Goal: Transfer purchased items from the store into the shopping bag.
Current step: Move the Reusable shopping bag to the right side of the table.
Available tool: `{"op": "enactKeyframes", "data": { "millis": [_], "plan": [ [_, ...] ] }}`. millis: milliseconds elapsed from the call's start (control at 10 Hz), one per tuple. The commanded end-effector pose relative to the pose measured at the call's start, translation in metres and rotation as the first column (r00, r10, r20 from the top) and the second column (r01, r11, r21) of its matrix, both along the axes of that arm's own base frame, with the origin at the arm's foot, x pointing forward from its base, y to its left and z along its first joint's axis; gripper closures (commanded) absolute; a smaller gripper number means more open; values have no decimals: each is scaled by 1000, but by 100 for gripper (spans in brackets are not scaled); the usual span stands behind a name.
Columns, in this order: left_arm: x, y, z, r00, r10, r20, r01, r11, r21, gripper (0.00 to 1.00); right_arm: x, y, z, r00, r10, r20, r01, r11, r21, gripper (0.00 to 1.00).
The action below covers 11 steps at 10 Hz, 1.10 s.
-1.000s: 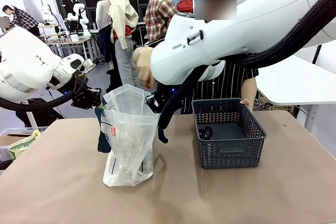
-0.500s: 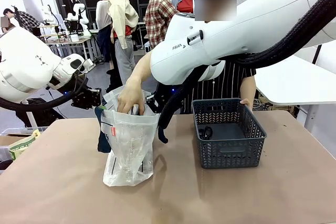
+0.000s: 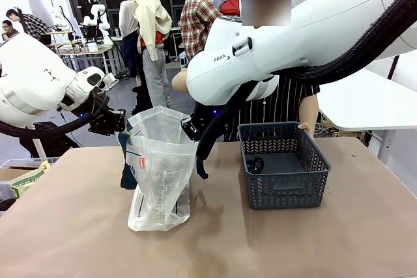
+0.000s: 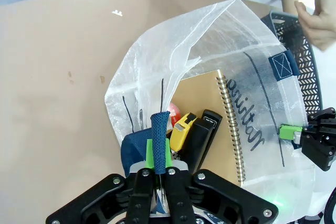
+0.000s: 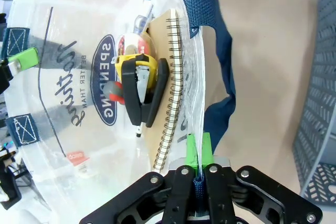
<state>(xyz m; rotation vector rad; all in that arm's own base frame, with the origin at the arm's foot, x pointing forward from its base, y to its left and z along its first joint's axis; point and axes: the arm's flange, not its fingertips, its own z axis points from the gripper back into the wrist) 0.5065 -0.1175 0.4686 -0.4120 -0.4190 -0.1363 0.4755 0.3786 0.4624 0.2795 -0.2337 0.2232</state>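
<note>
Two closed grips I saw: left pincer (image 4: 158, 150) and right pincer (image 5: 199, 150) each held a blue handle (image 4: 160, 121) of the shopping bag (image 3: 159, 174), center-left.

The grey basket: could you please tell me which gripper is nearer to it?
The right gripper. It grips the bag on the side facing the basket; the left gripper grips the bag's opposite side, farther from the basket.

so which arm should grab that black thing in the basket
right, if either: its fingers pinch the blue strap on the bag's basket side, nearer the black item. but both arms hold the bag open, and the person's hand rests at the basket rim
</note>
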Motion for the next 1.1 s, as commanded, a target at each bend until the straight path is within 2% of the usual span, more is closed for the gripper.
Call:
{"op": "enactKeyframes", "data": {
  "millis": [0, 1000],
  "plan": [
    [1, 1, 1, 1000, 2, 2, -2, 1000, -1, 100, 1, 0, 1, 1000, -1, 3, 1, 1000, 1, 100],
    [1, 1, 1, 1000, 2, 2, -2, 1000, -1, 100, 1, 0, 1, 1000, -1, 3, 1, 1000, 1, 100]
  ]
}}
